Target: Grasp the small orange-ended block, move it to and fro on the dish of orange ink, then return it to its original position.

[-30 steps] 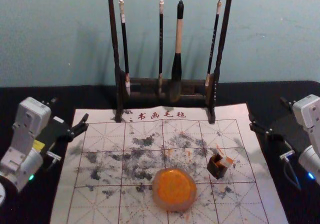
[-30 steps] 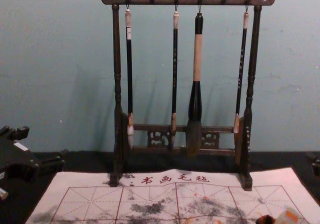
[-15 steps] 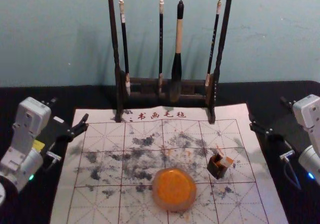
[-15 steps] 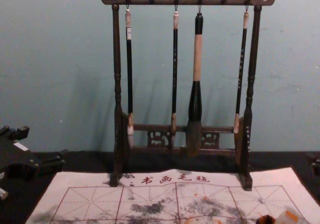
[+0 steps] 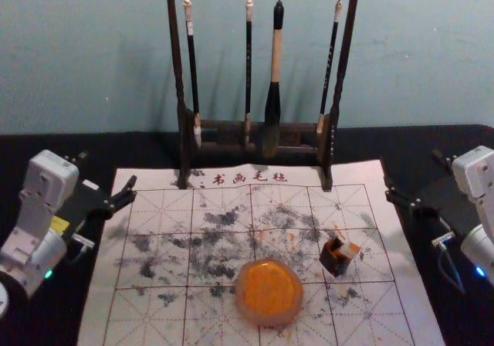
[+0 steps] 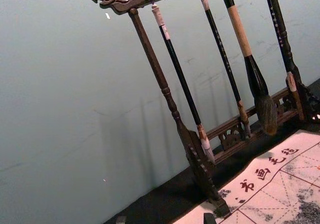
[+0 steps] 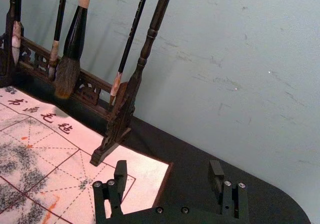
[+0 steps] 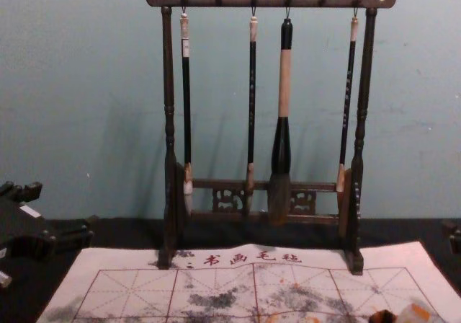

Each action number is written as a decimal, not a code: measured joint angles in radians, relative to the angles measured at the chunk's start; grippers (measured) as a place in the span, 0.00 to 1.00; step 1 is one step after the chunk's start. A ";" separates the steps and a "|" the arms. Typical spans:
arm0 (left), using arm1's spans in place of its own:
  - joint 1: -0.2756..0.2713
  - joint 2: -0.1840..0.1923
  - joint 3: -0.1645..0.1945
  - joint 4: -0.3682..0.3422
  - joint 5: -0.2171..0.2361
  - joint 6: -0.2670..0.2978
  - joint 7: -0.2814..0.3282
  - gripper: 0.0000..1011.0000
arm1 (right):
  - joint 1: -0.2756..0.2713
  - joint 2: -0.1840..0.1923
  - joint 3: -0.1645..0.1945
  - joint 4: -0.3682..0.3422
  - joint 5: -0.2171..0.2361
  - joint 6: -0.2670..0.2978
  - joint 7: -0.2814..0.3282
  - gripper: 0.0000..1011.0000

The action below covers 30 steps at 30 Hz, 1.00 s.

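On the white felt mat, right of centre in the head view, the small orange-ended block (image 5: pixel 350 249) leans at a dark square holder (image 5: pixel 334 262); the chest view catches the block (image 8: pixel 415 313) at its bottom edge. Left of them sits the round dish of orange ink (image 5: pixel 268 290). My left gripper (image 5: pixel 108 169) is parked beside the mat's left edge, open and empty; its tips edge into the left wrist view as the left gripper (image 6: pixel 165 219). Off the mat's right edge, my right gripper (image 5: pixel 412 168) stands open, and the right wrist view has the right gripper (image 7: pixel 168 172) holding nothing.
A dark wooden rack (image 5: pixel 255 128) with several hanging brushes, one of them large (image 5: pixel 272 91), stands across the back of the mat (image 5: pixel 154 315). Black table surface (image 5: pixel 417 284) borders the mat, and a pale blue-green wall (image 5: pixel 432 60) rises behind.
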 joint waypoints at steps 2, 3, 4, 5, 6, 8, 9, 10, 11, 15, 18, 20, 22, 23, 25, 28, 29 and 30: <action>0.000 0.000 0.000 0.000 0.000 0.000 0.000 0.99 | 0.000 0.000 0.000 0.000 0.000 0.000 0.000 0.99; 0.000 0.000 0.000 0.000 0.000 0.000 0.000 0.99 | 0.000 0.000 0.000 0.000 0.000 0.000 0.000 0.99; 0.000 0.000 0.000 0.000 0.000 0.000 0.000 0.99 | 0.000 0.000 0.000 0.000 0.000 0.000 0.000 0.99; 0.000 0.000 0.000 0.000 0.000 0.000 0.000 0.99 | 0.000 0.000 0.000 0.000 0.000 0.000 0.000 0.99; 0.000 0.000 0.000 0.000 0.000 0.000 0.000 0.99 | 0.000 0.000 0.000 0.000 0.000 0.000 0.000 0.99; 0.000 0.000 0.000 0.000 0.000 0.000 0.000 0.99 | 0.000 0.000 0.000 0.000 0.000 0.000 0.000 0.99; 0.000 0.000 0.000 0.000 0.000 0.000 0.000 0.99 | 0.000 0.000 0.000 0.000 0.000 0.000 0.000 0.99; 0.000 0.000 0.000 0.000 0.000 0.000 0.000 0.99 | 0.000 0.000 0.000 0.000 0.000 0.000 0.000 0.99; 0.000 0.000 0.000 0.000 0.000 0.000 0.000 0.99 | 0.000 0.000 0.000 0.000 0.000 0.000 0.000 0.99; 0.000 0.000 0.000 0.000 0.000 0.000 0.000 0.99 | -0.005 -0.001 0.013 -0.007 0.002 0.000 0.006 0.99; 0.000 0.000 0.000 0.000 0.000 0.000 0.000 0.99 | -0.015 0.000 0.027 -0.022 0.009 0.004 0.019 0.99; 0.000 0.000 0.000 0.000 0.000 0.000 0.000 0.99 | -0.021 0.004 0.033 -0.033 0.014 0.008 0.030 0.99; 0.000 0.000 0.000 0.000 0.000 0.000 0.000 0.99 | -0.032 0.011 0.041 -0.050 0.021 0.011 0.047 0.99; 0.000 0.000 0.000 0.000 0.000 0.000 0.000 0.99 | -0.037 0.016 0.044 -0.056 0.024 0.011 0.055 0.99; 0.000 0.000 0.000 0.000 0.000 0.000 0.000 0.99 | -0.047 0.026 0.049 -0.069 0.032 0.009 0.076 0.99; 0.000 0.000 0.000 0.000 0.000 0.000 0.000 0.99 | -0.073 0.056 0.064 -0.093 0.067 -0.017 0.153 0.99; 0.000 0.000 0.000 0.000 0.000 0.000 0.000 0.99 | -0.078 0.061 0.067 -0.096 0.076 -0.023 0.170 0.99; 0.000 0.000 0.000 0.000 0.000 0.000 0.000 0.99 | -0.088 0.071 0.074 -0.099 0.098 -0.037 0.206 0.99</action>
